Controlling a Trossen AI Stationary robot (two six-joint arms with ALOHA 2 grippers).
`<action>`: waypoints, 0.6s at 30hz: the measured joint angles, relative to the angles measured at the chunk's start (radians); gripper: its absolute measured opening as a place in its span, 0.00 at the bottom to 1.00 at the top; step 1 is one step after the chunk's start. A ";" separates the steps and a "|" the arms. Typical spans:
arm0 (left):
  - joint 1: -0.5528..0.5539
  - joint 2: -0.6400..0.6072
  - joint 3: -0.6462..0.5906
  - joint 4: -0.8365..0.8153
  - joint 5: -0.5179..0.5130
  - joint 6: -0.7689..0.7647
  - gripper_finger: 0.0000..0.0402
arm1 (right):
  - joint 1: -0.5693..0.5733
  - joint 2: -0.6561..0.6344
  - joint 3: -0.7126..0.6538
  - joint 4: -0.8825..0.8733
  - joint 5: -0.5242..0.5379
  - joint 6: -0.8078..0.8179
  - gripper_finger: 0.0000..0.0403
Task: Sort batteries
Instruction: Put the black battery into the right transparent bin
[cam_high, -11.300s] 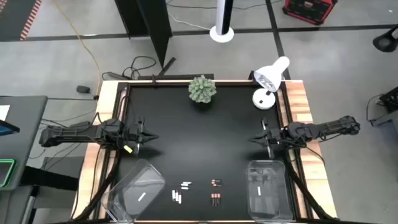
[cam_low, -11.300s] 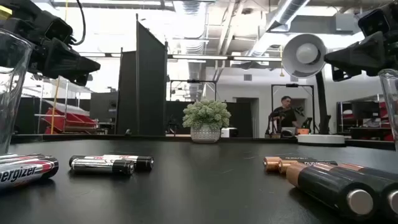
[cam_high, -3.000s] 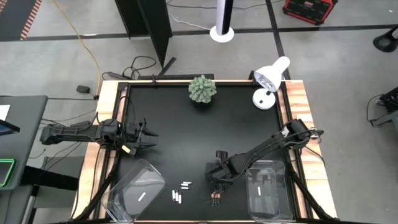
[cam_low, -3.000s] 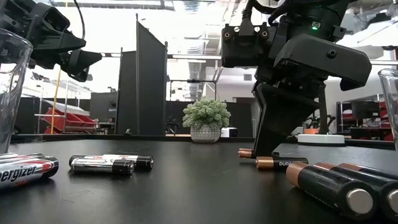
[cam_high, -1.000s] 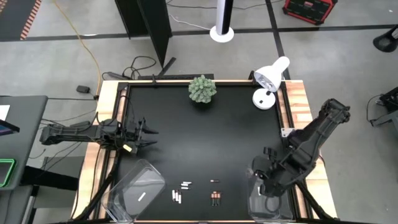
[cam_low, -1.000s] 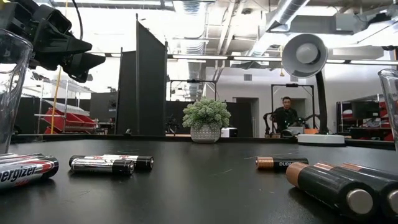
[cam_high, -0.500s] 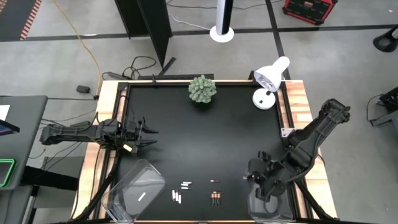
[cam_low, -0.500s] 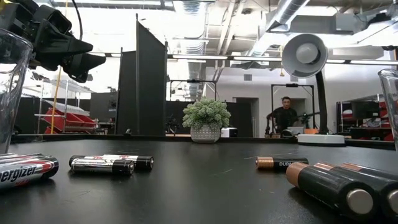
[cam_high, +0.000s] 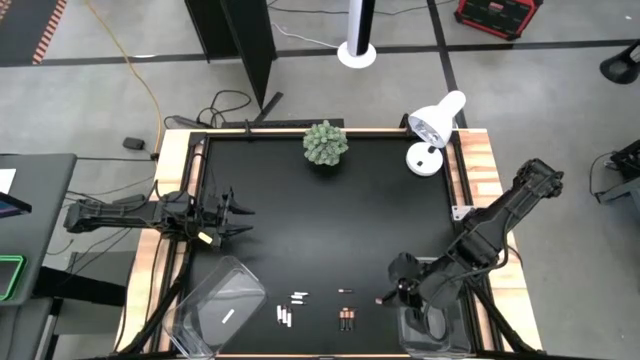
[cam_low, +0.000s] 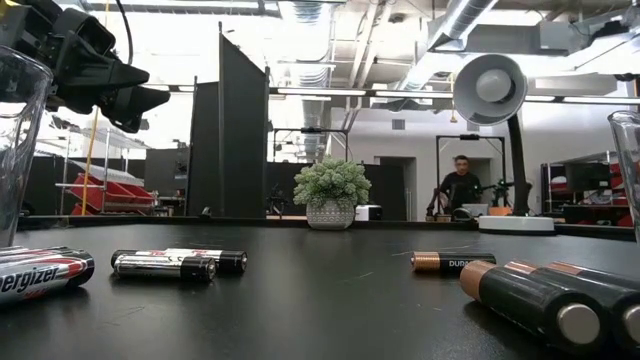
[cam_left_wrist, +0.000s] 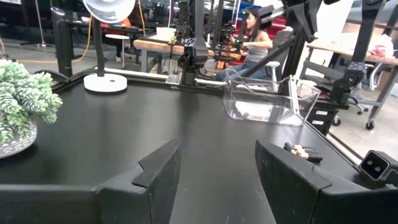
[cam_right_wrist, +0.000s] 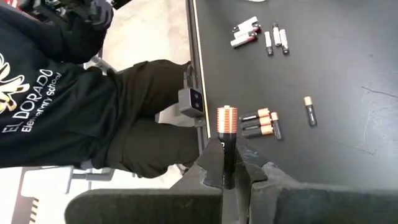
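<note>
Battery in the claw: my right gripper was clamped on a slim dark cylinder with a copper-red end, gripped low on its body with the copper cap sticking out past the fingertips. From the high view the right gripper hung over the black tabletop just beside the left wall of the clear plastic bin at the right front corner.

Rest of the batteries lay on the table: a cluster of four dark copper-ended cells, one lone dark cell just behind them, and a loose group of white/silver cells to their left. A second clear plastic bin, tilted, sat at the left front corner.

My judgement for this step: carry the held cell over the right bin's rim before letting go, keep the grip firm since it was pinched near one end and could pivot, and release low so it doesn't bounce out.

My left gripper waited with its fingers spread wide and nothing between them, at the left edge of the table.

Small potted green plant and white desk lamp stood at the far edge, well apart from the work.
</note>
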 joint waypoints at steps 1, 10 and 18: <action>0.000 0.000 0.000 -0.003 0.000 0.000 0.50 | -0.002 0.000 0.000 0.000 0.000 0.000 0.05; 0.000 0.000 0.000 -0.008 0.000 0.011 0.50 | -0.006 0.000 0.000 -0.176 -0.002 0.083 0.04; 0.000 0.000 0.000 -0.008 0.000 0.011 0.50 | 0.005 0.002 0.000 -0.466 -0.003 0.204 0.04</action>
